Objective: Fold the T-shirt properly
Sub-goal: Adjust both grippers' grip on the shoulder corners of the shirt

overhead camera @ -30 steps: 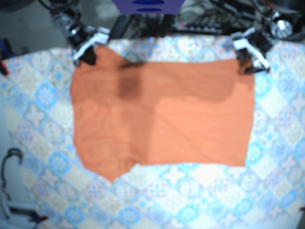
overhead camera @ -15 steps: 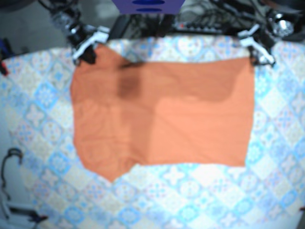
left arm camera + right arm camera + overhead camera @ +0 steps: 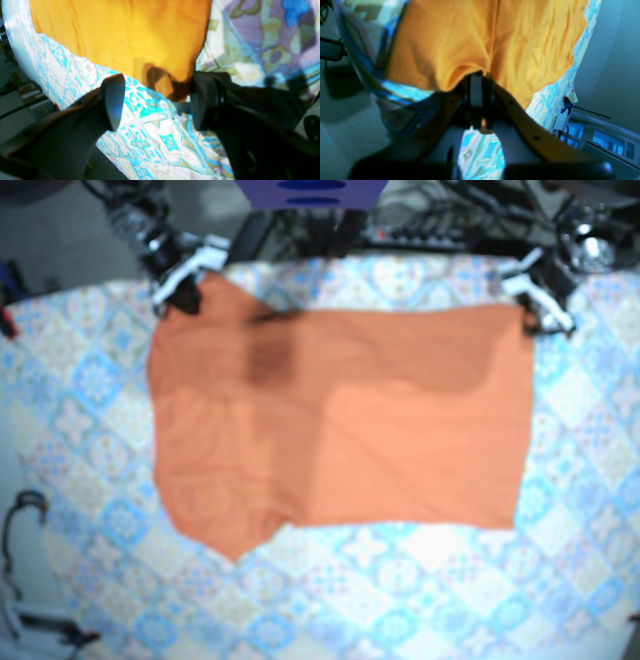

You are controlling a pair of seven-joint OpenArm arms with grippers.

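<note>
**Orange tee: looks spread out, not folded yet, with one corner pinched and the other free**

Starting at the near side, there's a strip of bare patterned tablecloth (image 3: 400,600). Past that is the orange T-shirt (image 3: 340,430), lying flat mid-table and running up to the far edge. The near hem is fairly straight on the right. At the near left a pointed flap (image 3: 238,550) pokes out past the line, so it isn't a clean rectangle yet.

Across the middle, a lighter area covers the right half, with a shadow's edge where it ends. To me that reads as just shadow on a spread-out shirt, so I'd guess no first fold is in yet. The sleeves still stick out. There's a darker patch (image 3: 268,365) toward the far left. It could be a shadow or the collar showing through, and the overhead view is too blurry to tell.

At the far edge, the right gripper (image 3: 480,85) is clamped on the far-left corner, with fabric bunched up into its closed jaws. The left gripper (image 3: 157,100) sits at the far-right corner with its jaws spread wide. The shirt corner lies on the cloth between the fingers, not gripped.

My read is right at the start. It needs folding to get compact, plus that stray flap tucked in.
</note>
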